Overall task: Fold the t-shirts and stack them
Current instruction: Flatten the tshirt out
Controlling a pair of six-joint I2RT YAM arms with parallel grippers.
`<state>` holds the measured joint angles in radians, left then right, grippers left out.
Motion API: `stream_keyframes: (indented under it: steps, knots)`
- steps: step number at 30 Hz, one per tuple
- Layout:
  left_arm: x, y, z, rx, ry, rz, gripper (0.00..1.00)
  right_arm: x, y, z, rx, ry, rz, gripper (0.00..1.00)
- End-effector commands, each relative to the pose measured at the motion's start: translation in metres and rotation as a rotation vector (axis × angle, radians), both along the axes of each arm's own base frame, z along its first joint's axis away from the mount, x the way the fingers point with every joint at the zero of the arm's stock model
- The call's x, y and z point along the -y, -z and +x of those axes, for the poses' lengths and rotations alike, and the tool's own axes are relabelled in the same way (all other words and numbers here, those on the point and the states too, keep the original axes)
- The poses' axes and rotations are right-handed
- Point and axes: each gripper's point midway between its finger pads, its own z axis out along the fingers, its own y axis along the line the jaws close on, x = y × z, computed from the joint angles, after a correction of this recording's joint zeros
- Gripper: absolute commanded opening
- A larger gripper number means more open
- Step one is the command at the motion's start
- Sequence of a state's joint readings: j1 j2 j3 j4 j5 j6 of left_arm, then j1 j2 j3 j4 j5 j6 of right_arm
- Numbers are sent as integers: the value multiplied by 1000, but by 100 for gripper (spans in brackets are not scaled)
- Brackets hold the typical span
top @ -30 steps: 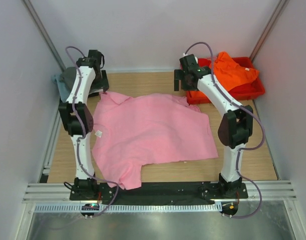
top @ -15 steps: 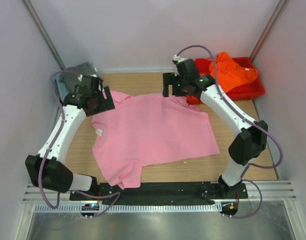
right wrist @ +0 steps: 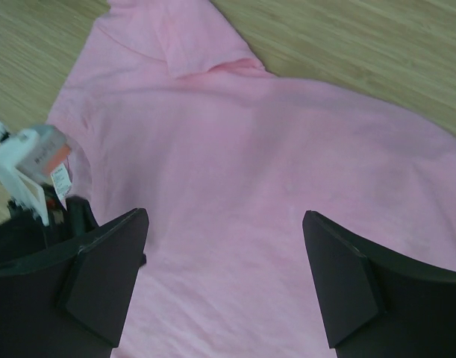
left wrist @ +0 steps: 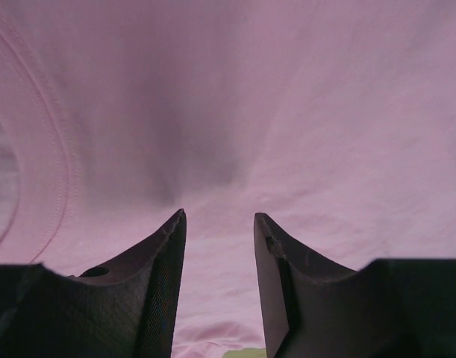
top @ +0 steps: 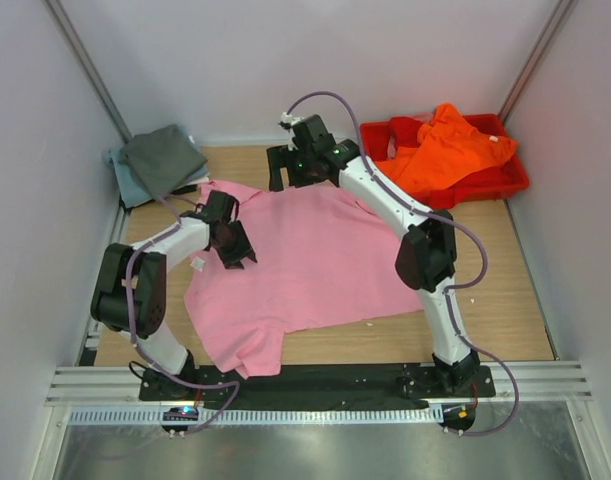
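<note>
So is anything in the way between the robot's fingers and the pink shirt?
No, nothing I can see. The left fingers are open close over the pink t-shirt, and only bare pink cloth shows past them. The right fingers are open above the same shirt, with nothing in between.

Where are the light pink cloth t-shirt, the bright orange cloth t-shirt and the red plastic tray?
light pink cloth t-shirt (top: 315,260): top external view, middle of its spread body.
bright orange cloth t-shirt (top: 440,145): top external view, centre of the bunched cloth.
red plastic tray (top: 500,183): top external view, its near right wall.
</note>
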<state>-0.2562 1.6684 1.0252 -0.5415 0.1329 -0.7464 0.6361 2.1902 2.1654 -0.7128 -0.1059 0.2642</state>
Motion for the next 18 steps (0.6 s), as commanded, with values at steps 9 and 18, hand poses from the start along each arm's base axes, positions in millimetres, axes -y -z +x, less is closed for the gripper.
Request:
stream_keyframes:
  steps: [9,18]
  knots:
    - [9,28,-111,-91,-23,-9,45,-77,9,35,158,-133,125,90]
    - [-3,21,-151,-45,1,5,50,-121,32,29,240,-240,127,81]
